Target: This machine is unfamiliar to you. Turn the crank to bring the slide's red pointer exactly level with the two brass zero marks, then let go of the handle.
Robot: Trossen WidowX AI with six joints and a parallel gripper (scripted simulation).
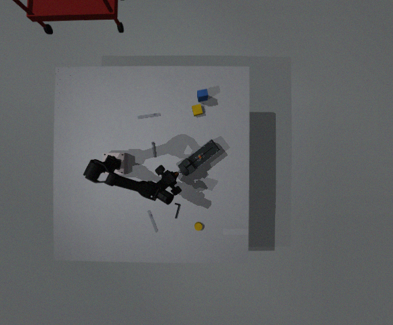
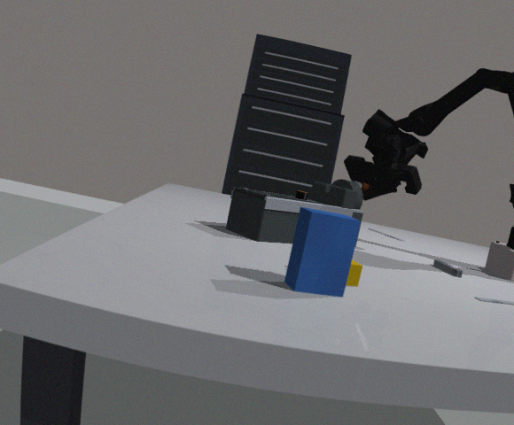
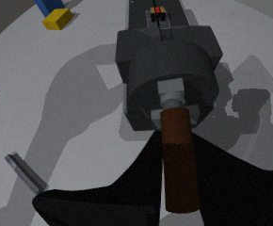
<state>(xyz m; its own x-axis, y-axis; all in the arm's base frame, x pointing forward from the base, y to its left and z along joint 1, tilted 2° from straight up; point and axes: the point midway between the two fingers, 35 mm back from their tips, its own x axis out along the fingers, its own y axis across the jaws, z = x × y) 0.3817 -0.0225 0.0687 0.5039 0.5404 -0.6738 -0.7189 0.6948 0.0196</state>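
Note:
The dark grey machine (image 1: 209, 148) (image 2: 245, 214) (image 3: 143, 58) stands on the table. Its crank has a brown-orange handle (image 3: 180, 179) (image 2: 365, 186), which points toward the arm. My gripper (image 1: 176, 173) (image 3: 169, 135) is shut on this handle, with one black finger on each side of it. The slide's red pointer (image 3: 157, 9) is small near the top of the wrist view, between two yellowish marks. It looks about level with them, but the view is too small to tell whether exactly. In the exterior view the pointer and marks cannot be told apart.
A blue block (image 1: 202, 95) (image 2: 323, 251) and a yellow cube (image 1: 197, 110) (image 3: 57, 19) stand beyond the machine's side. A yellow round piece (image 1: 198, 226), a black L-shaped piece (image 1: 177, 210) and several grey bars lie on the table (image 1: 85, 97). A red cart (image 1: 72, 16) stands off the table.

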